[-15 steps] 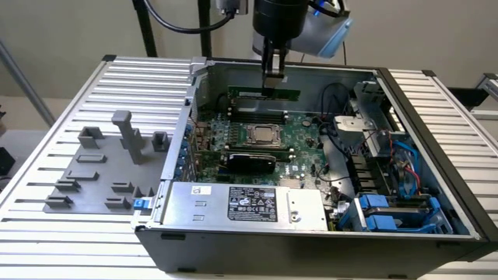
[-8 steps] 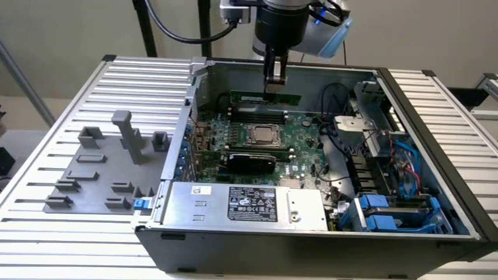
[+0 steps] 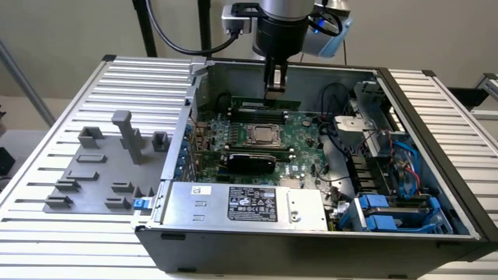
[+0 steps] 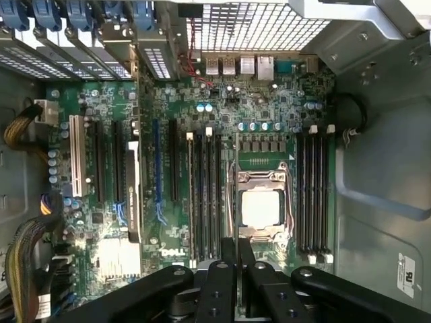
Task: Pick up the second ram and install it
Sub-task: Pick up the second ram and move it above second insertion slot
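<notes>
**Second RAM Held Upright at the Slot Bank**

On the exterior view's left of the end effector [image 3: 274, 88], well apart, the grey holder tray [image 3: 97, 175] lies on the counter [image 3: 46, 116], outside the case [image 3: 435, 146]. The end effector hangs vertical inside the case. Its jaws are narrow and pinch the top edge of the second ram [image 3: 290, 104]. The strip stands on its long edge, so its contacts face the memory slots [image 4: 204, 195] below. The CPU socket [image 3: 265, 135] sits just beside the fingertips. Seating depth cannot be determined. The drive bays [image 3: 389, 210] lie well apart on the exterior view's right.
</notes>
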{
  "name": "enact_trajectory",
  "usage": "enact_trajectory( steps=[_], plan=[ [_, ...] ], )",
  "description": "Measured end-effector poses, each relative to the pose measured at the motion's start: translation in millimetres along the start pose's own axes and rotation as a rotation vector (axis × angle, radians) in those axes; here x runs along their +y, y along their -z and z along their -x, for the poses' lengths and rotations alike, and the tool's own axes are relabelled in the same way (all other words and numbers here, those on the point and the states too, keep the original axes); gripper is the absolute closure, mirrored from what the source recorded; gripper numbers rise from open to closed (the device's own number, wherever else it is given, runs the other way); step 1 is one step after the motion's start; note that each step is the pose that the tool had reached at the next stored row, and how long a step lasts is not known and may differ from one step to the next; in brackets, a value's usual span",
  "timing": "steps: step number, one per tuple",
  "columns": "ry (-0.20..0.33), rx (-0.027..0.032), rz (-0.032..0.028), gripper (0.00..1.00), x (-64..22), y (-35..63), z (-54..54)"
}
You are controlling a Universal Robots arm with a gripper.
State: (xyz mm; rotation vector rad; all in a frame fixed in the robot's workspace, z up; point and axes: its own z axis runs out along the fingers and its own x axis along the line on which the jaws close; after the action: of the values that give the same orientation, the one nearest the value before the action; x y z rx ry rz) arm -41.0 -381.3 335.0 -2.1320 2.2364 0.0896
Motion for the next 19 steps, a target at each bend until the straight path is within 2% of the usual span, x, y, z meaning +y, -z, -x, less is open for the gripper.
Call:
enact_trajectory(
  steps=[16, 19],
  plan=[
    [0.000, 0.0001, 0.0000, 1.00, -0.1, -0.1, 0.0],
    [0.000, -0.0001, -0.0004, 1.00, 0.0, -3.8, -0.3]
  ],
)
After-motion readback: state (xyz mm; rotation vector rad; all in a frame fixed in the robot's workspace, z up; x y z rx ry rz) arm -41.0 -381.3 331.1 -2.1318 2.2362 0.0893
